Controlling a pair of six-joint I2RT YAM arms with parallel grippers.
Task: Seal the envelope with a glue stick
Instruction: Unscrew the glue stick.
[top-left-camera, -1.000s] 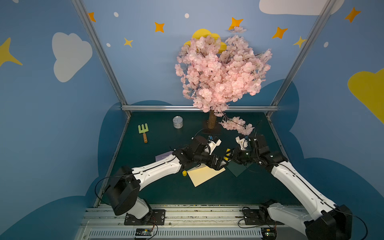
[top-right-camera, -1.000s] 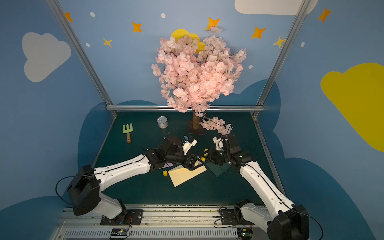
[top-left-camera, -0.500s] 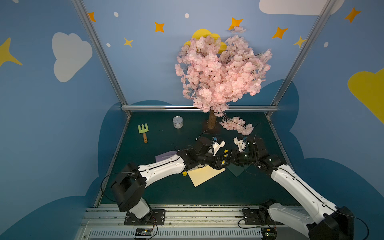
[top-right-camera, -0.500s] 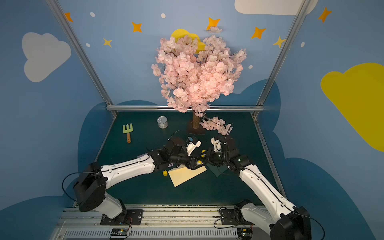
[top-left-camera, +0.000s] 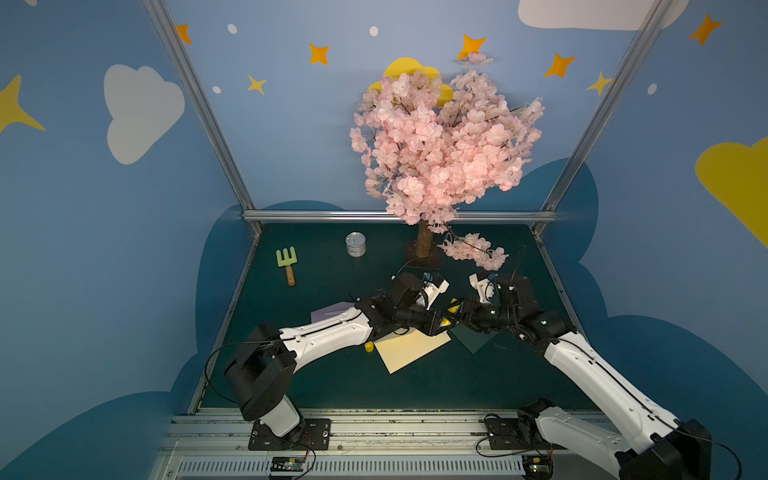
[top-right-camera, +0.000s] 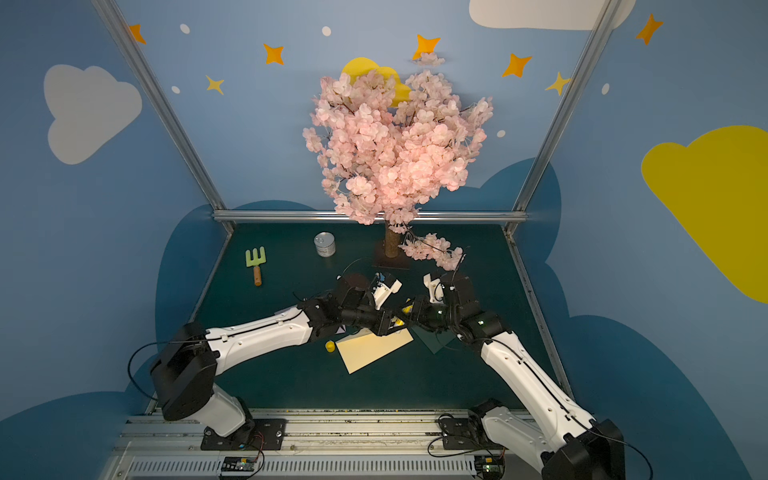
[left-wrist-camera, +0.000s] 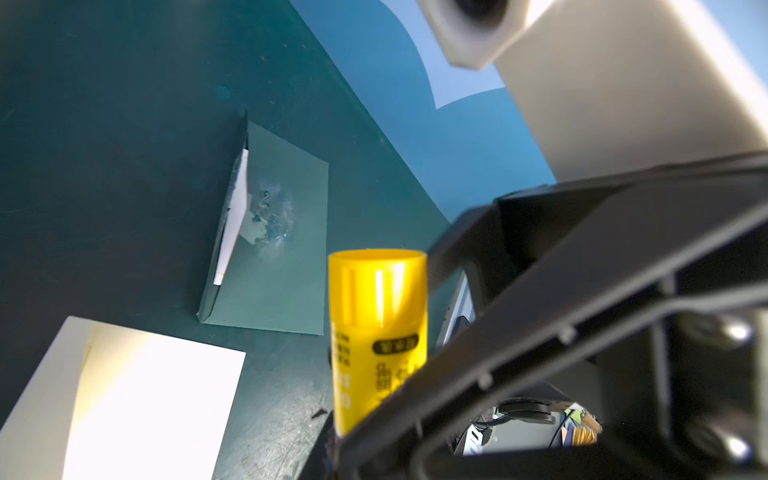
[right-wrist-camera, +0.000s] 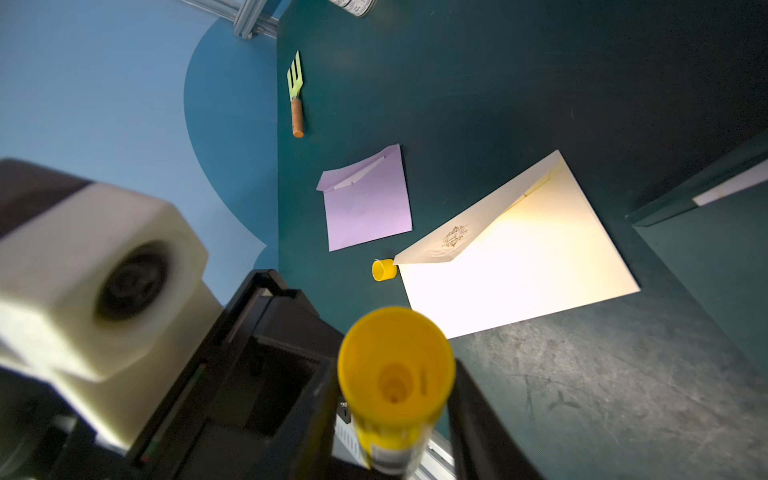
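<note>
Yellow glue stick (cap off), held aloft, 1 loose cap beside cream envelope

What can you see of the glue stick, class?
The glue stick is a short bright-yellow plastic cylinder with a printed label and a ridged end showing a round recess. It hangs in the air between the left gripper and right gripper; which grips it is unclear. A small yellow cap lies apart.
</note>
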